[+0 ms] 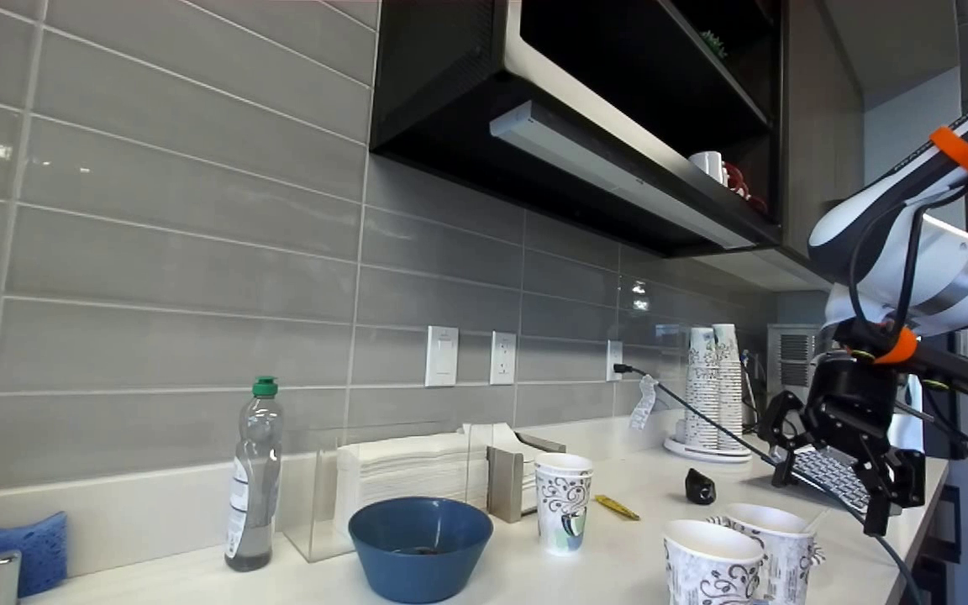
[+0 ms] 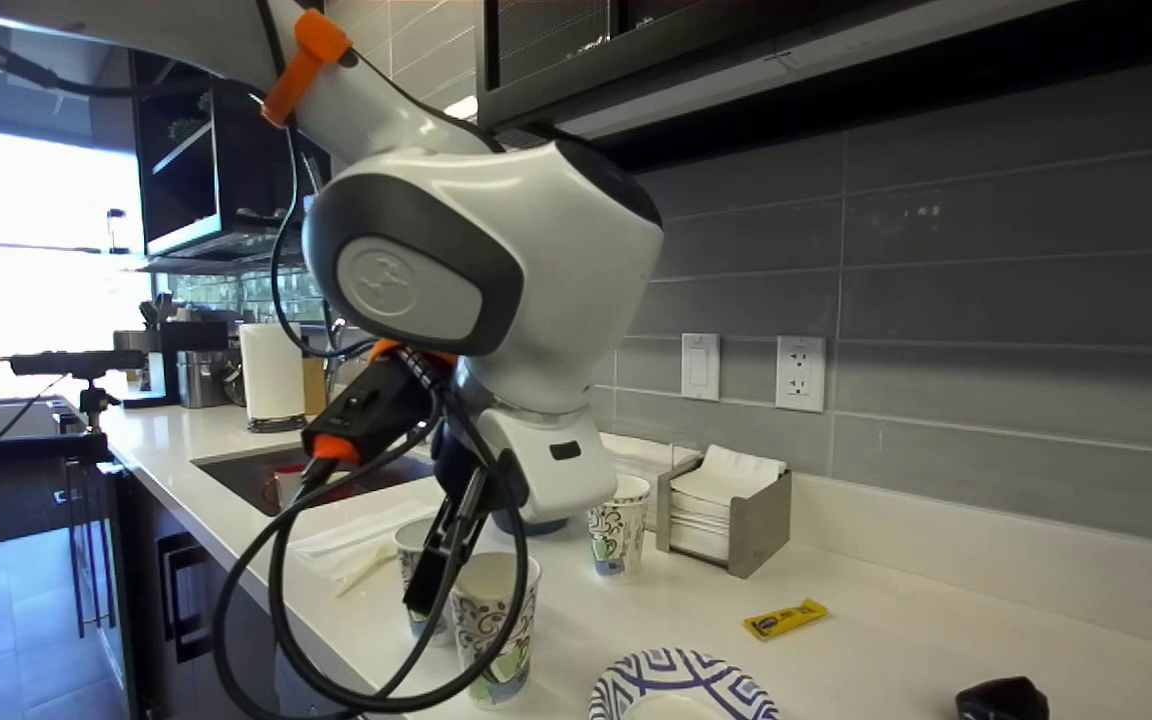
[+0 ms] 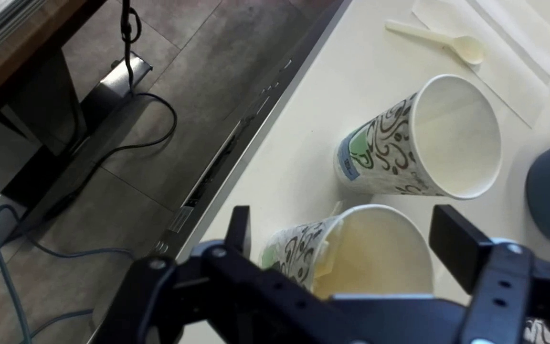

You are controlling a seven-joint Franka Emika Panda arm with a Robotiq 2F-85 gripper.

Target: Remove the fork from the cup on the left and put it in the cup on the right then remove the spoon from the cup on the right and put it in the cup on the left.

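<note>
Pale utensil [image 3: 327, 260] leaned in swirl-printed paper cup [image 3: 299, 248], matching cup [image 3: 392, 143] set beside; cream spoon [image 3: 466, 48] laid partly on white napkin [image 3: 513, 88]; gripper [image 3: 346, 234] spread wide.

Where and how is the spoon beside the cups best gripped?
Probably the middle of the spoon's handle, from above, end effector closing across its width: the handle is slim and straight, lying on the counter with nothing over it, while the bowl end is broader.
</note>
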